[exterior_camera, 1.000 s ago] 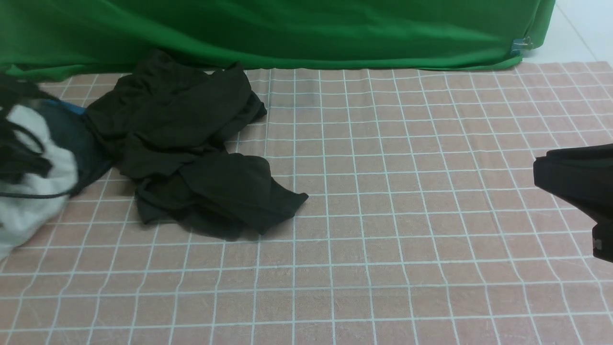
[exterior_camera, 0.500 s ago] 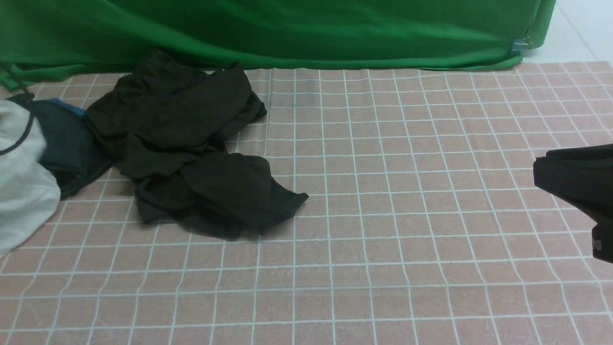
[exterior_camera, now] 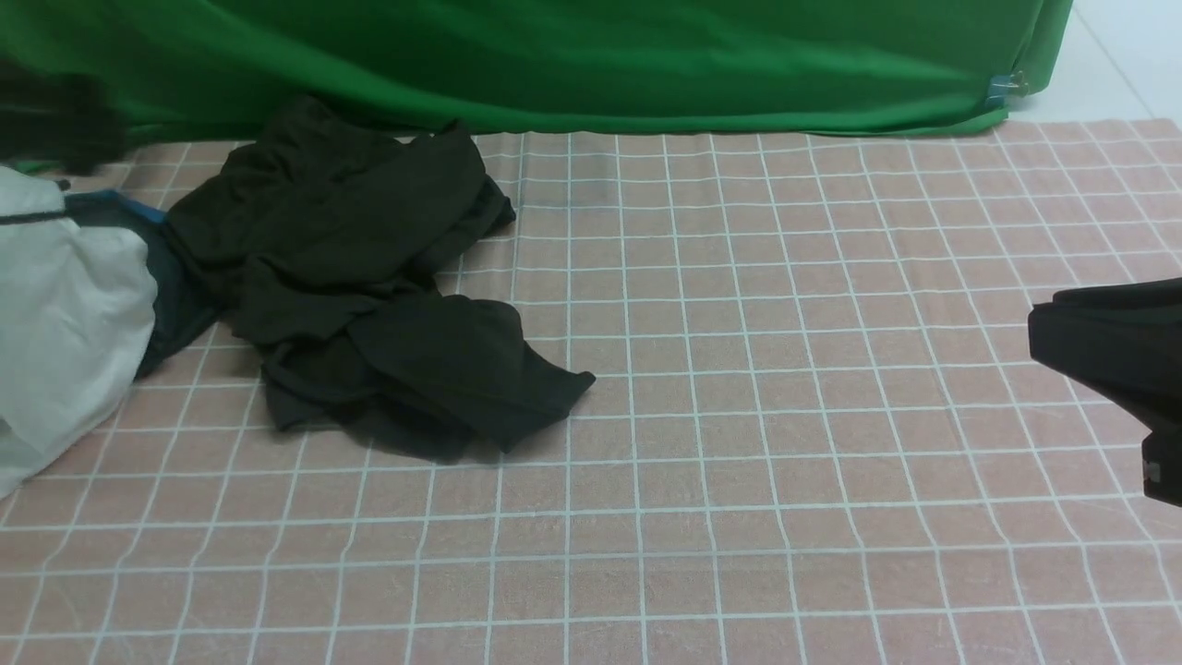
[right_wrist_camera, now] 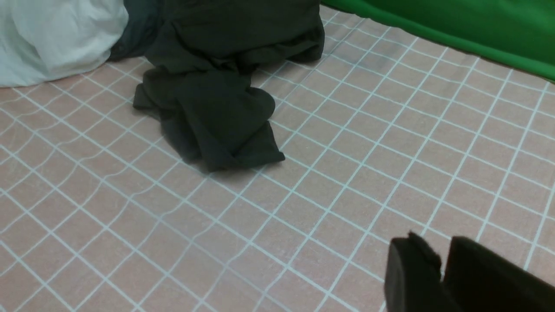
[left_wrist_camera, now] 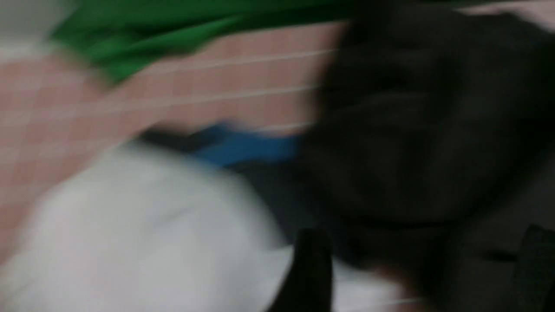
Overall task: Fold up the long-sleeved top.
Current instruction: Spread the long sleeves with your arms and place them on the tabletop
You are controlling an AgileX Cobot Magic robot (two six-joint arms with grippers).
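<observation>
white garment [exterior_camera: 65,305] has slid over the blue-edged cloth [exterior_camera: 171,286]; left gripper [left_wrist_camera: 425,277], blurred, fingers wide. long-sleeved top [exterior_camera: 369,286] crumpled at 10 o'clock, open mat [exterior_camera: 831,462] from its hem toward 3; right gripper [right_wrist_camera: 438,260] fingers nearly together.

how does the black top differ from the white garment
The black top is dark, bunched into many folds; the white garment is pale, a smoother mound. The black top shows whole in the front view; the white garment runs off its left edge. Both lie unfolded on the checked cloth.

No text can be read; the white marking [exterior_camera: 1148,471] on the right arm [exterior_camera: 1108,351] is cut off.
</observation>
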